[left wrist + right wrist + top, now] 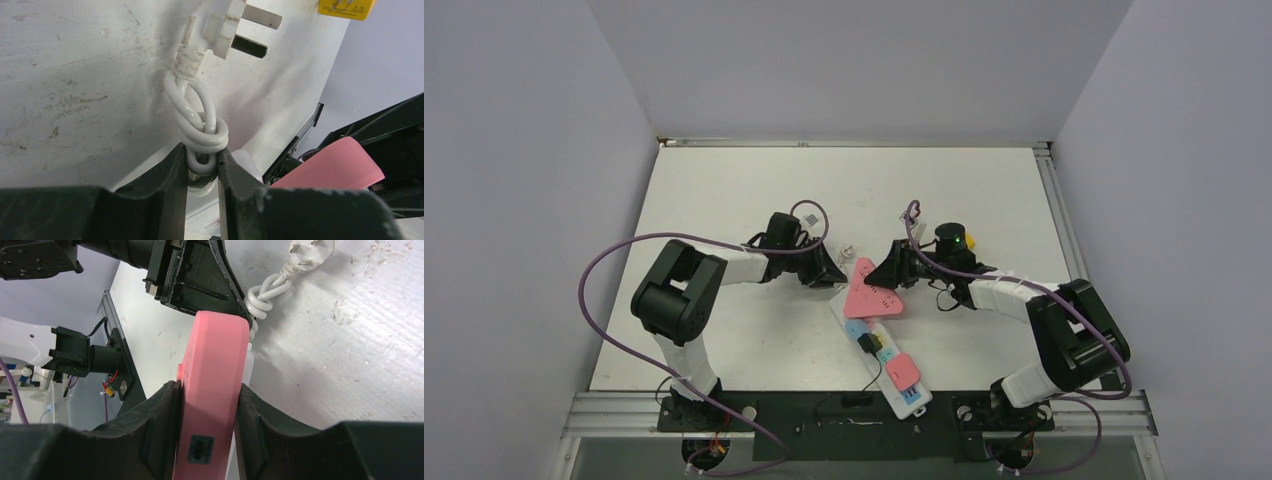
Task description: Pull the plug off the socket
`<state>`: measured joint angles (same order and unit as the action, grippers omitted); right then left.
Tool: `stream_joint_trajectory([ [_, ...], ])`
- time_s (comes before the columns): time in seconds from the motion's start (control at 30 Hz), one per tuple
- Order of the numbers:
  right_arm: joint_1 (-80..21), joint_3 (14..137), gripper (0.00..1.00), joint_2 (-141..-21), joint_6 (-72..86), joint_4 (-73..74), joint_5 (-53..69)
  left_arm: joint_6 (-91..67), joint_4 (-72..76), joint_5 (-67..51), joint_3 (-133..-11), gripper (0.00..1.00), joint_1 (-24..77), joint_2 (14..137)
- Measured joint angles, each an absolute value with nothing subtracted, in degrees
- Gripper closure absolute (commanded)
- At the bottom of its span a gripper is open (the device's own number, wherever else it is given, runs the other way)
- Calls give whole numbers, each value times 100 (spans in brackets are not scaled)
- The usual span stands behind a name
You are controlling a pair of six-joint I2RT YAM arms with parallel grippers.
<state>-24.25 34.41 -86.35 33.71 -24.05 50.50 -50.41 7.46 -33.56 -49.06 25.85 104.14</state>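
The socket is a long white power strip (879, 360) with coloured outlet faces, lying diagonally near the front edge. A large pink plug (872, 290) sits over its far end; its pins are hidden. My right gripper (207, 390) is shut on the pink plug (215, 355), one finger on each flat side; it also shows in the top view (892, 272). My left gripper (202, 155) is shut on the strip's knotted white cord (200, 125) right at the strip's far end, and shows in the top view (829, 270). The cord's own white pronged plug (225, 25) lies loose on the table.
A small black plug (865, 345) with a thin black lead and a smaller pink plug (902, 372) sit in the strip nearer the front. The two grippers face each other closely across the pink plug. A metal rail (1064, 220) edges the table at the right.
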Motion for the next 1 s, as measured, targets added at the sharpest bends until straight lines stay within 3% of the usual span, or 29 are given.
stream_joint_trajectory([
  [0.07, -2480, 3474, 95, -8571, 3288, -2292, 4993, -5006, 666, -3354, -4945, 100, 2585, 10414],
  [0.53, -2812, 3529, 95, -8270, 3271, -2058, 4556, -4803, 318, -3336, -5063, 100, 2591, 10405],
  [1.0, -2867, 3422, 95, -8464, 5164, -2405, 3581, -4154, 137, -2180, -5151, 100, 2906, 10029],
])
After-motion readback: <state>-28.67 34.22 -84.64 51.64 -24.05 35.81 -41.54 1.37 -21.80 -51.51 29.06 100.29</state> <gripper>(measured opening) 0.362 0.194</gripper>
